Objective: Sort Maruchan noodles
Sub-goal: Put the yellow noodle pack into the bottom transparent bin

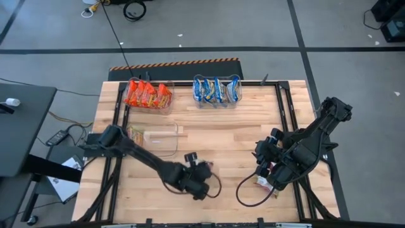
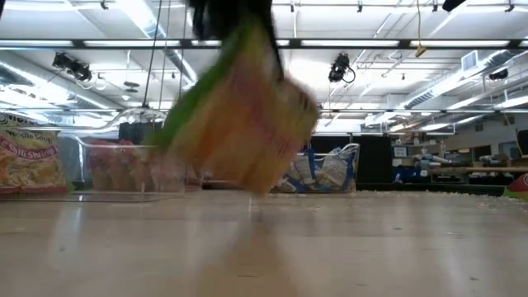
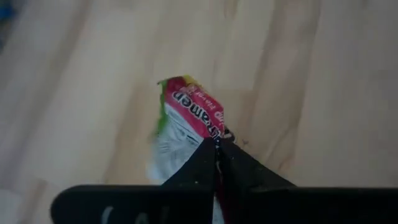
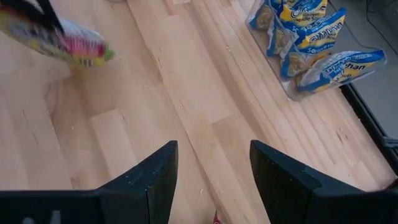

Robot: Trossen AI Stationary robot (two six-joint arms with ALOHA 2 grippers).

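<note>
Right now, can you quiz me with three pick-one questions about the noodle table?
1. Where are the blue-and-yellow crinkly plastic noodle packets? A on the floor. B in a clear plastic bin. C under the table.
2. The flat packets in the neighbouring bin are: A orange-red. B purple. C black.
3. The left arm's jaws are: A wide open. B empty. C shut on a green-and-white plastic packet.
Answers: B, they stand in the bin; A, the high view shows orange-red; C, the left wrist view shows them pinching it.

Two black jointed arms (image 1: 145, 158), loose black cable loops trailing; flat, matte black pincer fingers (image 4: 152, 180).
</note>
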